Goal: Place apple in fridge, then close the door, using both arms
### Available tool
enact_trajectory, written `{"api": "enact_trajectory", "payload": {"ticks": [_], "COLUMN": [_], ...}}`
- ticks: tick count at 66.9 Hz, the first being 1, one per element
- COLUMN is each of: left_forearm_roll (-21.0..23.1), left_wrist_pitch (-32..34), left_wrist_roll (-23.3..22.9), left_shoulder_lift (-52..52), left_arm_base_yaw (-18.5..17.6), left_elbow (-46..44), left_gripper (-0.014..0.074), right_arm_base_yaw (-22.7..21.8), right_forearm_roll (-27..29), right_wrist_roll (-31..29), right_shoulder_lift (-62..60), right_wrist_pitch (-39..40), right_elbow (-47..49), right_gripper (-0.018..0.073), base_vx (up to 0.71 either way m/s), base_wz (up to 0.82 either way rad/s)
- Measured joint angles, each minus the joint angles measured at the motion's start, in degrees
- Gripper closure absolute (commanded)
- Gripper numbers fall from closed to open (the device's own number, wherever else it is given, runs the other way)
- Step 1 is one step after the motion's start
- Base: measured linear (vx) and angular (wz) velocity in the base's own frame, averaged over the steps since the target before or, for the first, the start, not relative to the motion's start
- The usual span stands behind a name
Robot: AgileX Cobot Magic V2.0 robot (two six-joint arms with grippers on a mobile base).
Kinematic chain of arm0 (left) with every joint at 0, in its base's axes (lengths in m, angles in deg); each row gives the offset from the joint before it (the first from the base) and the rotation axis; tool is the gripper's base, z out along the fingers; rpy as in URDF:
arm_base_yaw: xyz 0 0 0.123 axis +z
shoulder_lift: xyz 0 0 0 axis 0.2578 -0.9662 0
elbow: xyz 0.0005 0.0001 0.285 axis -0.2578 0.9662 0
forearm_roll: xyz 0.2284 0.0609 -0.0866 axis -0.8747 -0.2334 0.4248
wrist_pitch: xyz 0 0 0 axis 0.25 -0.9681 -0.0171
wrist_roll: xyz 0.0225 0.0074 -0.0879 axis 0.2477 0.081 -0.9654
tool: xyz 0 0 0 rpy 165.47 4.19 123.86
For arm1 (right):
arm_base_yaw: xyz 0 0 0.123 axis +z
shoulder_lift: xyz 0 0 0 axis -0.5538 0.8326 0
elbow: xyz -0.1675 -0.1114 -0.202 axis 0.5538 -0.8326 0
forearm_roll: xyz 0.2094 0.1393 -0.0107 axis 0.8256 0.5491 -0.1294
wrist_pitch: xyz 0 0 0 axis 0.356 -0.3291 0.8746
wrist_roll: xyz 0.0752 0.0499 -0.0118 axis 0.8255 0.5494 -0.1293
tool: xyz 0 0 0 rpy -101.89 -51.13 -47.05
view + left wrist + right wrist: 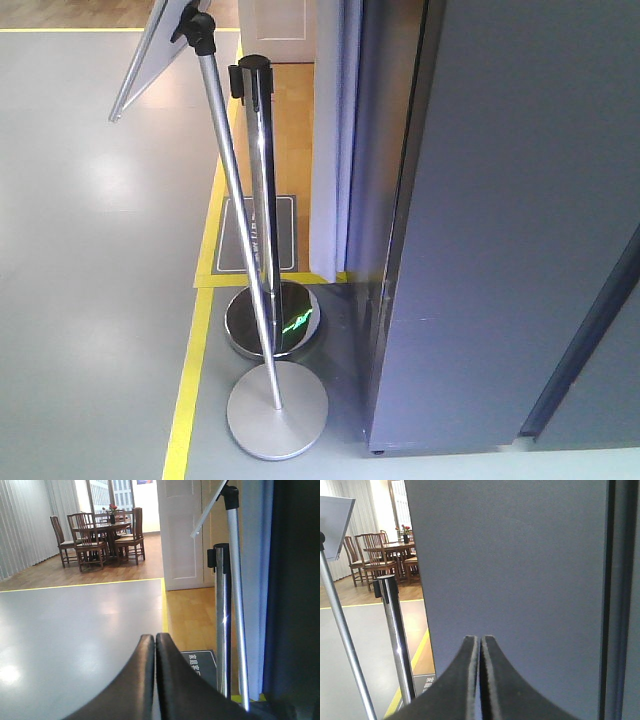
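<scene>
Grey fridge (520,580) faces the right tool (480,645), jaws pressed together.

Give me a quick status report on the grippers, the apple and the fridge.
Left gripper shut, empty. Right gripper shut, empty, facing the fridge. Apple not in view. Stanchion post and sign stand stand beside the fridge.

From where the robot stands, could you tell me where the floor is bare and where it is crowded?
Bare: the wide grey floor left of the yellow line. Crowded: the strip between that line and the fridge, holding the sign stand's disc base, the chrome barrier post and a floor mat. No apple is visible.
</scene>
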Motion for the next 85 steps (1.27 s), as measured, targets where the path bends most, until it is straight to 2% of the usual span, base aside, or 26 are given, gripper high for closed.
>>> {"api": "enact_trajectory", "payload": {"ticks": [85], "left_forearm_roll": [0.0], "left_wrist_pitch": [0.0], "left_wrist_roll": [0.0], "left_shoulder_lift": [0.0], "left_arm_base_yaw": [0.0], "left_elbow": [0.0], "left_gripper": [0.0601], "right_arm_base_yaw": [0.0], "right_forearm_roll": [-0.2], "right_wrist_roll": [0.0], "right_shoulder_lift": [0.0], "right_wrist_pitch": [0.0], "right_elbow": [0.0], "right_gripper": [0.0561], "base_vx": [0.0], "base_wz": [0.0]}}
